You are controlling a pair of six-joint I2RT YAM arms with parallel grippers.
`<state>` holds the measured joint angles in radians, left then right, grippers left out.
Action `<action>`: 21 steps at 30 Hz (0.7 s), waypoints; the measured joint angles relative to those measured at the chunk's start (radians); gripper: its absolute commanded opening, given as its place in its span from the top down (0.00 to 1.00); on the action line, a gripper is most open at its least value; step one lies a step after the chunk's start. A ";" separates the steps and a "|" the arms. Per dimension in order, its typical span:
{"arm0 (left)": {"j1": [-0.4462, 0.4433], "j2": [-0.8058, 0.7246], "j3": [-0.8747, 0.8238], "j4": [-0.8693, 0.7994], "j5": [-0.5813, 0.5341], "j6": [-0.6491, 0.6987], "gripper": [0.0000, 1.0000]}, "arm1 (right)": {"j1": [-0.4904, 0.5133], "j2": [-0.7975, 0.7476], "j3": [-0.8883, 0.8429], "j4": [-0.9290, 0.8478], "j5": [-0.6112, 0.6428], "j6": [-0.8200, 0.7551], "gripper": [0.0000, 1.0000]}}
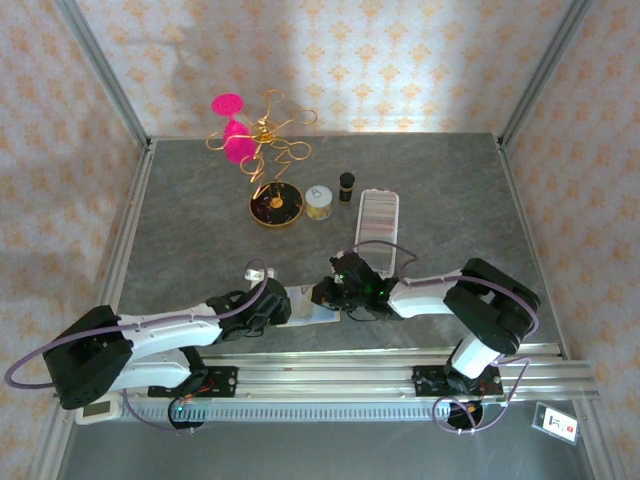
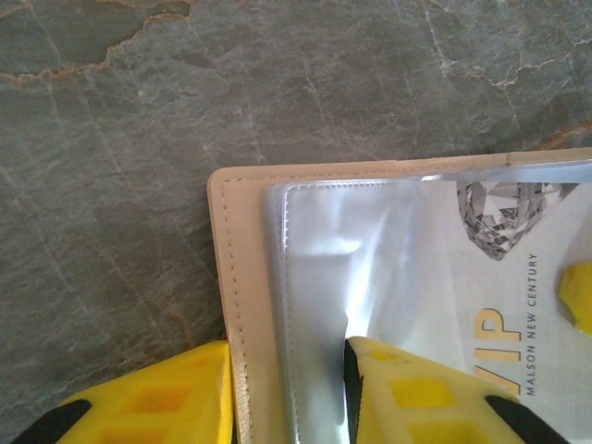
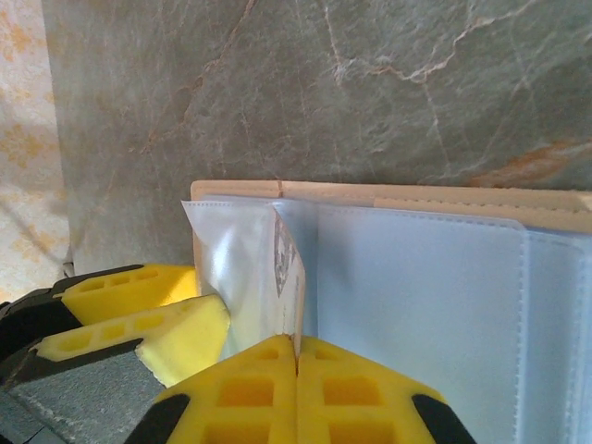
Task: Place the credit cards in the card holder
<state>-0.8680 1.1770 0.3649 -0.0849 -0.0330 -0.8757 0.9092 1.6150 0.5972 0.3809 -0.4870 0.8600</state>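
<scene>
The cream-beige card holder lies open on the stone table near the front edge. My left gripper is partly open at the card holder: one finger is outside the stitched edge and the other is on the clear plastic sleeve. My right gripper is shut on a whitish credit card with a diamond mark, held on edge at the mouth of the sleeve. The same card reads "VIP" in the left wrist view. A pale blue plastic sleeve appears to lie flat in the holder's other half.
At the back stand a gold wire stand with pink pieces, a round dark dish, a small jar and a dark bottle. A long clear case lies behind my right arm. Patterned walls enclose the table.
</scene>
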 measured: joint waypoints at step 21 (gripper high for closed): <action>0.007 -0.080 -0.098 0.113 0.011 -0.078 0.70 | 0.005 0.000 0.030 -0.072 -0.004 -0.049 0.97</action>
<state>-0.8612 1.0969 0.2665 0.0284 -0.0223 -0.9535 0.9138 1.6150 0.6273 0.3092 -0.4911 0.8108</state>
